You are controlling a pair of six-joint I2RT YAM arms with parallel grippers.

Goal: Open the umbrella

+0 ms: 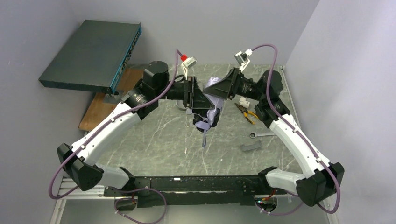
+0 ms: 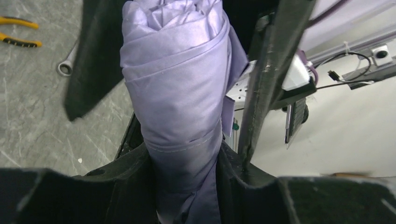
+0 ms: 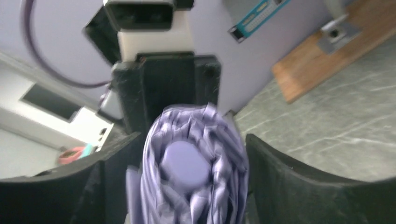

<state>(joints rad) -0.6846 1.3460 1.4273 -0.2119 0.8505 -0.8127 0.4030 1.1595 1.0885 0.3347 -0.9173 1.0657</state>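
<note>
The umbrella (image 2: 177, 79) is sitting folded between the two arms over the middle of the worktop (image 1: 154, 135), its pale lavender fabric rolled into a tight bundle and a thin strip of it dangling underneath; the left gripper (image 2: 184, 161) is clamping the bundle, its fingers (image 2: 133, 168) pressing into the cloth from both sides; the right gripper (image 3: 191, 140) is facing it from the other end, jaws standing wide on either side of the umbrella's rounded end and apart from the fabric, holding nothing; yellow-handled pliers (image 1: 246, 113), a wrench (image 1: 259, 135) and a small grey block (image 1: 251, 147) are lying on the worktop near the right arm; a dark teal flat box (image 1: 93, 53) is sitting at the far left, over a wooden board (image 1: 100, 109)
</note>
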